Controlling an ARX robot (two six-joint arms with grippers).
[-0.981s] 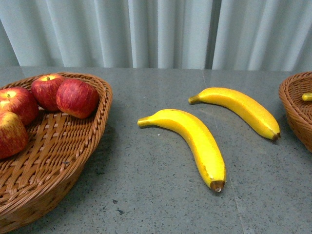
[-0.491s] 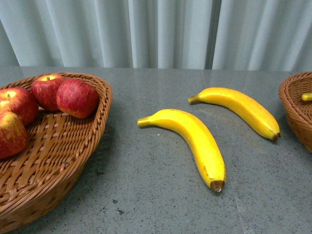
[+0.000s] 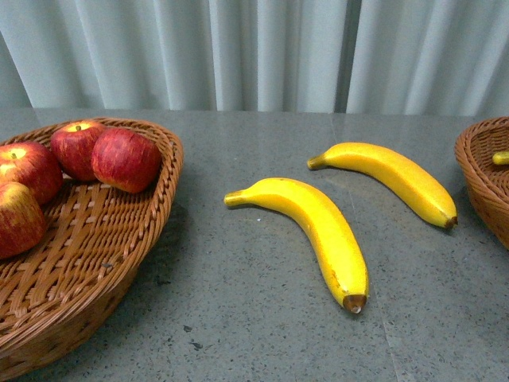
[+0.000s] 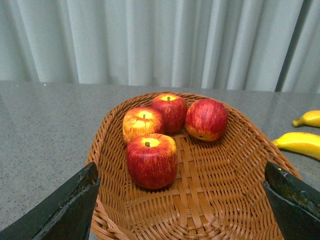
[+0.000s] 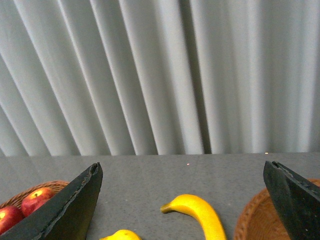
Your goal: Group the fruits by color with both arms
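- Nothing is seen moved since the earlier front views.
- apples point(image 4: 152, 160) are sorted in left basket point(image 3: 159, 215); near banana point(image 3: 318, 231) and far banana point(image 3: 390, 179) are left on table point(image 3: 262, 326).
- left gripper point(image 4: 180, 170) and right gripper point(image 5: 182, 166) are spread wide, empty; banana pickup is judged pending.

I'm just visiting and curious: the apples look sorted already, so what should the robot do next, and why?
Probably lower the open right end effector onto the farther banana. All four apples sit in the left basket; this banana lies loose on the table, nearest the right basket.
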